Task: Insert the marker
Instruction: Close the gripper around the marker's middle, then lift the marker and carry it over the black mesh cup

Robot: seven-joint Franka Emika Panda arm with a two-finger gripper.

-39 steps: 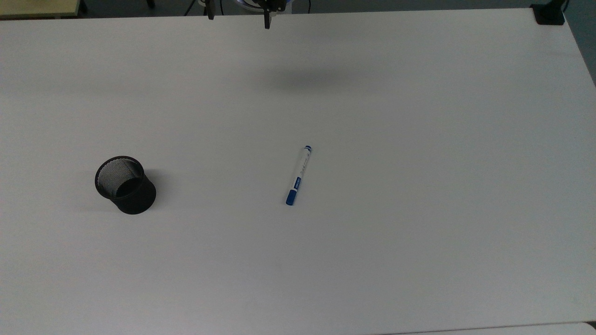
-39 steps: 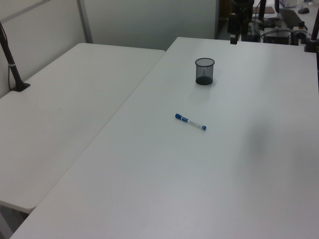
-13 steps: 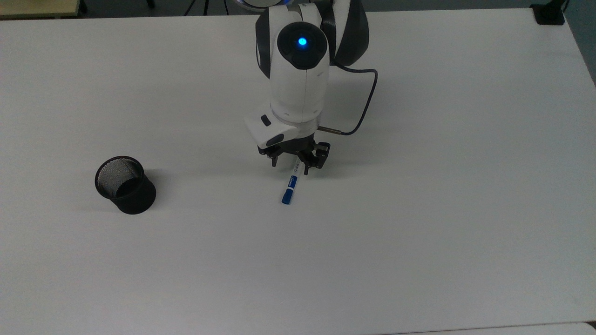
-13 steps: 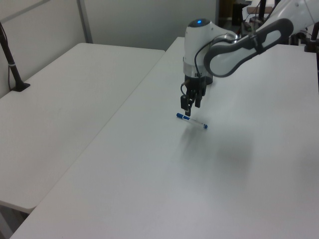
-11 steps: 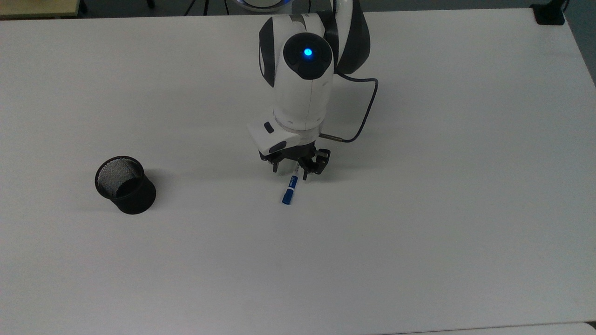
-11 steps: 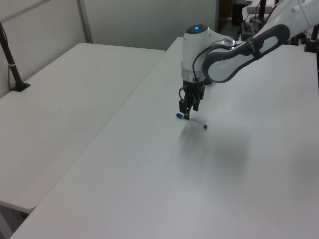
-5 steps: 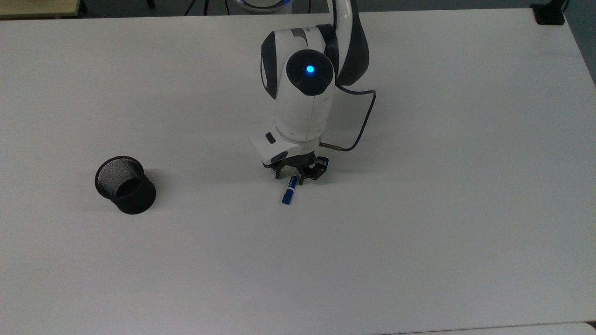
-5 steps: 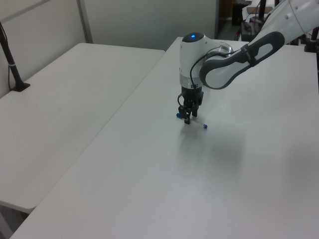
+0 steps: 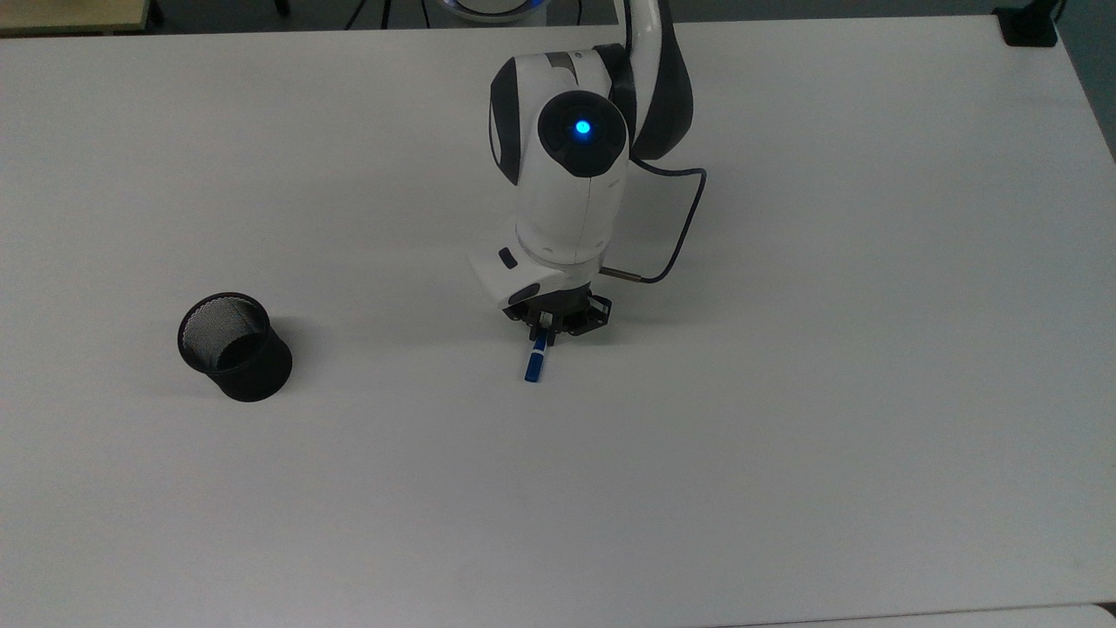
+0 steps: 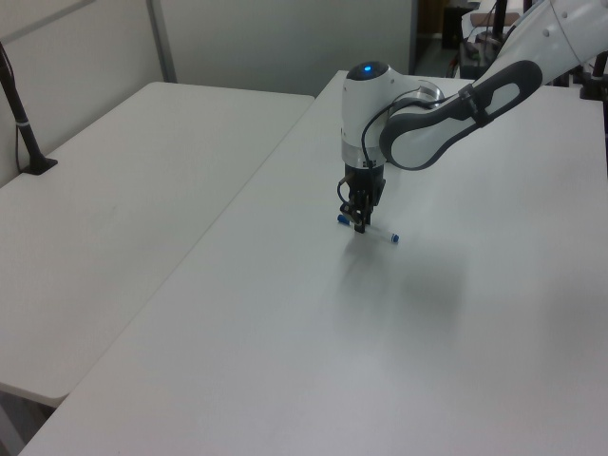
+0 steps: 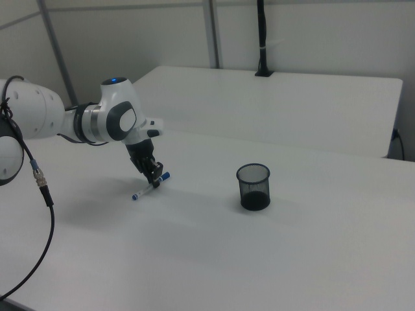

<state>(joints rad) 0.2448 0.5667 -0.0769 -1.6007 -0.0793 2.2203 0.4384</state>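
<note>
The black mesh cup (image 9: 234, 346) is seen standing on the white table (image 9: 785, 436), with bare surface all around. The marker (image 9: 534, 362), mid-table, is pinched by the gripper (image 9: 547, 332).

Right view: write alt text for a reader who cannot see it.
A white robot arm's gripper is closed on a blue-capped marker at the surface of a white table. A black mesh cup stands upright to the right view's right.

white table (image 9: 785, 453), second white table (image 10: 114, 190), black pole (image 11: 261, 39)
</note>
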